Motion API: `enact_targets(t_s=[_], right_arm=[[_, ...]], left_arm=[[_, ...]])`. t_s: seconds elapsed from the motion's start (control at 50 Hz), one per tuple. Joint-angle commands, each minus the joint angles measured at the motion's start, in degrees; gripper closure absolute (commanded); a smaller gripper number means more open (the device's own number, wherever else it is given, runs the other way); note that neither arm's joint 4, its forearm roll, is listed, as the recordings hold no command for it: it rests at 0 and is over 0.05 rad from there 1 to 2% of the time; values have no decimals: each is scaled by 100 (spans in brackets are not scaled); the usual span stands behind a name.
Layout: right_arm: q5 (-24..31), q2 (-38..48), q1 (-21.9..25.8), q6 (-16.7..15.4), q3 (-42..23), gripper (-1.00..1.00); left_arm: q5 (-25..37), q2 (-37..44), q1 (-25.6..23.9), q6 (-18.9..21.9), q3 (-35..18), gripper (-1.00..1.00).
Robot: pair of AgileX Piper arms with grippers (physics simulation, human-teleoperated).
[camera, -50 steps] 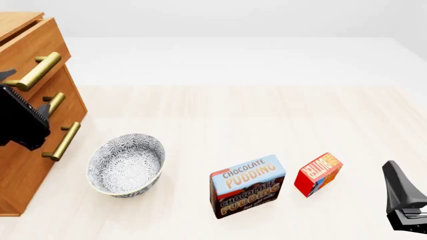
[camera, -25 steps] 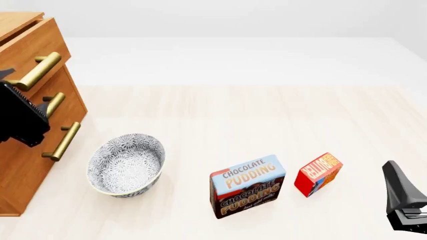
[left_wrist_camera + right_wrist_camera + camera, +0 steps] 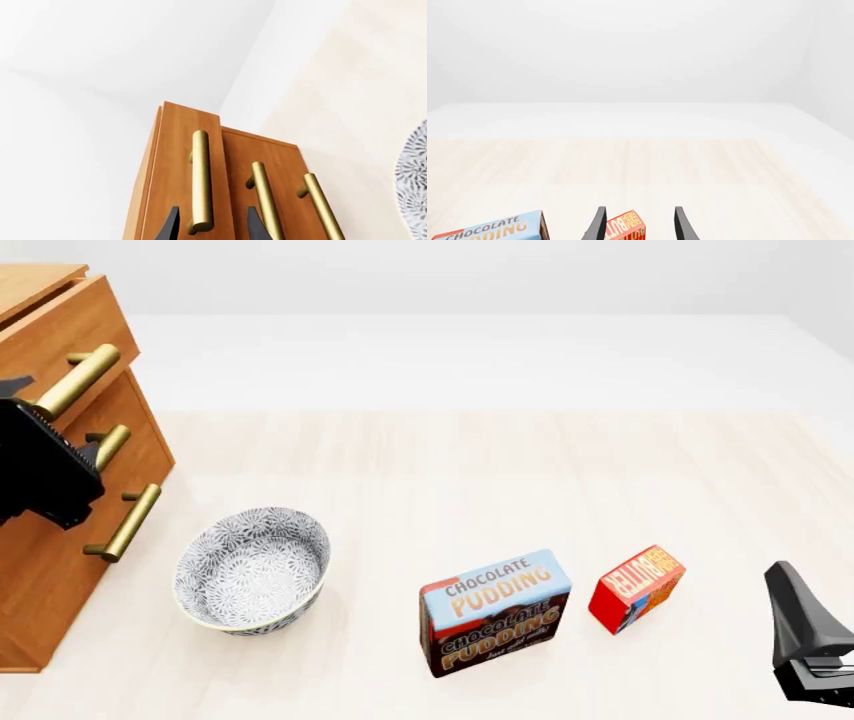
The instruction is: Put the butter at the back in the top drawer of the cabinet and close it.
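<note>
The left gripper (image 3: pixel 210 224) has edged right and slightly up along the cabinet (image 3: pixel 54 540) front since half a second ago; nothing else has shifted. Its fingers (image 3: pixel 169 226) stand apart on either side of the near end of the top drawer's handle (image 3: pixel 201 180), not clamped on it. The top drawer (image 3: pixel 60 335) juts slightly out. The butter (image 3: pixel 638 588) stands on the surface (image 3: pixel 507 470) near right, beside the Chocolate Pudding box (image 3: pixel 495 612). The right gripper (image 3: pixel 637 225) has its fingers spread, the butter just beyond them, untouched. A patterned bowl (image 3: pixel 252 569) sits left of the pudding.
</note>
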Motion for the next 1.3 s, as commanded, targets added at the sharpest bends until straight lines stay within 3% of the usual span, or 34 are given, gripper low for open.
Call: enact_targets(t_s=[0.02,0.08,0.1,0.68,1.3], right_arm=[[0,0,0,0,0,-100],[0,0,0,0,0,-100],[0,0,0,0,0,-100],[0,0,0,0,0,-100],[0,0,0,0,0,-100]], left_arm=[[-44,83,56,-12,-5,-100],[-8,62,70,-28,-21,-100],[-16,60,63,-20,-19,100],[16,49,75,-46,47,100],[135,-37,-241,-236,214,100]])
